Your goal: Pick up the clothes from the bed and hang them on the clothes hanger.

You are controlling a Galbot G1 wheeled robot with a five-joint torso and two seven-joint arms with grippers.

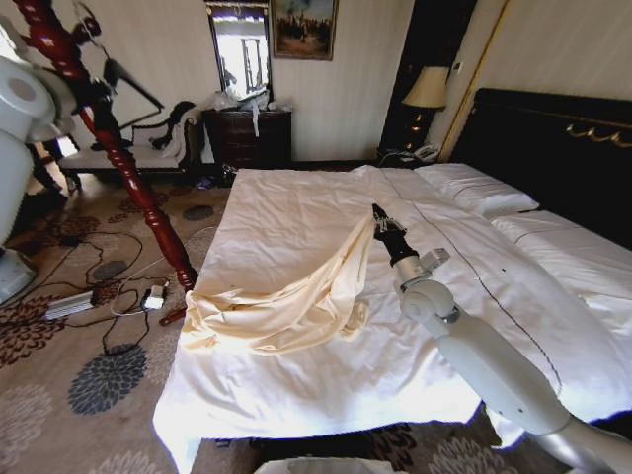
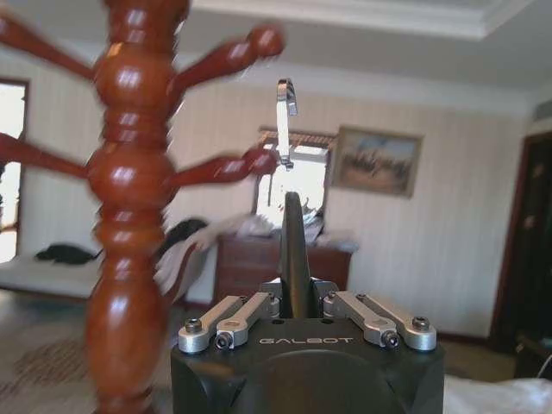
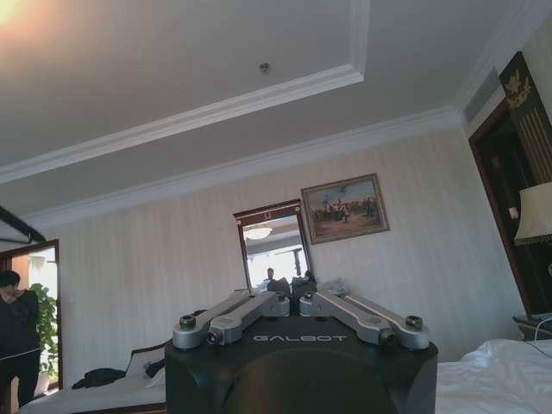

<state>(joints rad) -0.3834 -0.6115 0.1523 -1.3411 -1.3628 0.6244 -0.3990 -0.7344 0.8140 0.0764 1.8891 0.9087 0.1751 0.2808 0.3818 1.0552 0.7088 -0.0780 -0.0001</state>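
Note:
The clothes (image 1: pixel 296 301), a wrinkled cream-yellow garment, lie on the near left part of the bed (image 1: pixel 296 207). One end is lifted into a peak by my right gripper (image 1: pixel 377 215), which is shut on it above the middle of the bed. In the right wrist view my right gripper (image 3: pixel 293 304) has its fingers together. My left gripper (image 2: pixel 295 300) is raised at the far left and shut on the black clothes hanger (image 2: pixel 293 246), whose silver hook (image 2: pixel 285 112) points up. The hanger (image 1: pixel 133 84) is beside a red wooden coat stand (image 1: pixel 123 158).
The coat stand (image 2: pixel 129 198) is close to my left gripper. Cables and power strips (image 1: pixel 118 296) litter the carpet left of the bed. A dark dresser (image 1: pixel 249 138) and a bench stand at the back wall. Pillows (image 1: pixel 474 188) and the black headboard (image 1: pixel 563 148) are at the right.

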